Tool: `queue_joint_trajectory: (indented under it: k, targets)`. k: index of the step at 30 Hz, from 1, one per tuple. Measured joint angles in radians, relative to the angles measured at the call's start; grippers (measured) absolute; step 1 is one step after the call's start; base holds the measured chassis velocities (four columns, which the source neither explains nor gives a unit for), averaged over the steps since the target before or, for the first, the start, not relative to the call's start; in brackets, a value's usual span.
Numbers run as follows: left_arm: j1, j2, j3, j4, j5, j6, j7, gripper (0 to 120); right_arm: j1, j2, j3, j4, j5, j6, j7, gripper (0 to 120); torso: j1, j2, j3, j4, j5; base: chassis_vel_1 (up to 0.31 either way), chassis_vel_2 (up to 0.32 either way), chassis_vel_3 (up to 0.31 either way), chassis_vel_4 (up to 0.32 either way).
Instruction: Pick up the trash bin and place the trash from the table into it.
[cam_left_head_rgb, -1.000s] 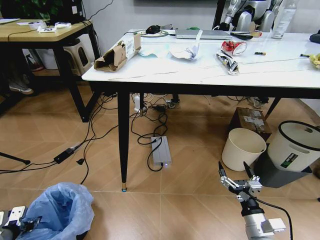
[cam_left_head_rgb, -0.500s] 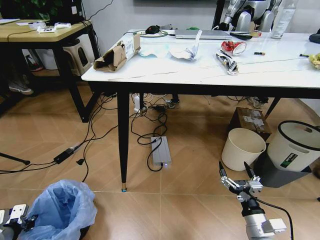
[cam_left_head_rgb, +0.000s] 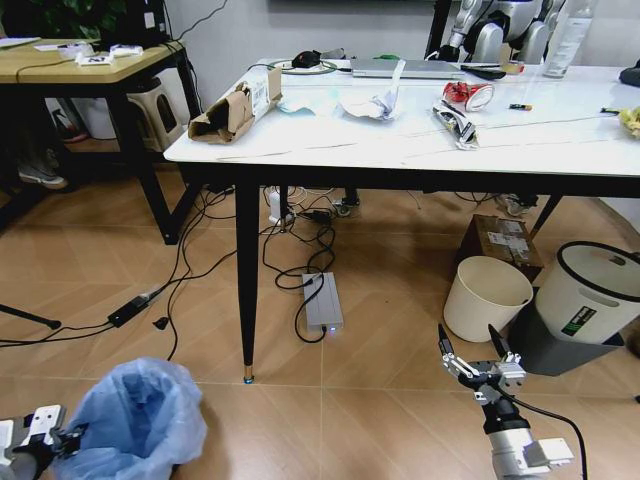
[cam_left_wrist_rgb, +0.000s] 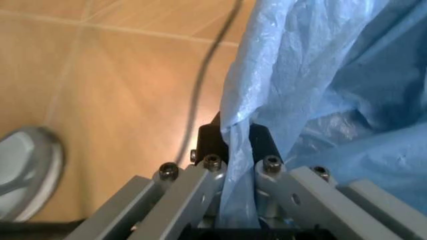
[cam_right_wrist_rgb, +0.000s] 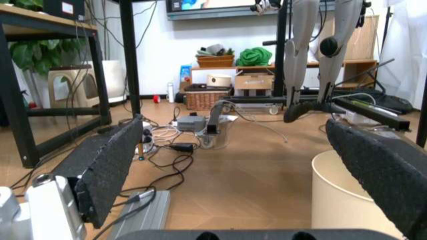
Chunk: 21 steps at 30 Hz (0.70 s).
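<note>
Bin pickup step — the left gripper (cam_left_wrist_rgb: 237, 165) is clenching a fold of the light-blue liner of the trash bin (cam_left_head_rgb: 135, 420), which is sitting on the floor near the surface's (cam_left_head_rgb: 400, 150) front leg. The right gripper (cam_left_head_rgb: 477, 362) is hanging released and empty near the cream bucket (cam_left_head_rgb: 485, 297). Torn cardboard (cam_left_head_rgb: 232, 108), crumpled paper (cam_left_head_rgb: 368, 103) and a crushed red can (cam_left_head_rgb: 466, 95) are lying on top — the next move is likely calling for a lift that spares the thin liner.

Blue-bagged trash bin (cam_left_head_rgb: 135, 425) on floor, upright
</note>
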<state>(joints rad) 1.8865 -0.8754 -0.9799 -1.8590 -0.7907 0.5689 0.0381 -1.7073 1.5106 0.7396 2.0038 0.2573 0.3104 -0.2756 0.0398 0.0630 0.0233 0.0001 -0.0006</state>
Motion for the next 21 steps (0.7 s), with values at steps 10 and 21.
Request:
queue_joint_trajectory:
  k: [10, 21]
  targets:
    - [0.049, -0.017, 0.022, -0.191, 0.004, -0.06, 0.054, 0, -0.011, 0.001, 0.009, 0.016, -0.004, -0.001, 0.0, 100, 0.0, 0.0, 0.0, -0.0002, 0.0006, 0.0, 0.0, 0.0, 0.0]
    - [0.094, -0.008, 0.051, -0.307, 0.011, -0.123, 0.05, 0, -0.014, 0.0, 0.014, 0.018, -0.012, -0.003, 0.001, 100, 0.0, 0.0, 0.0, 0.0, 0.0008, 0.0, 0.0, 0.0, 0.0]
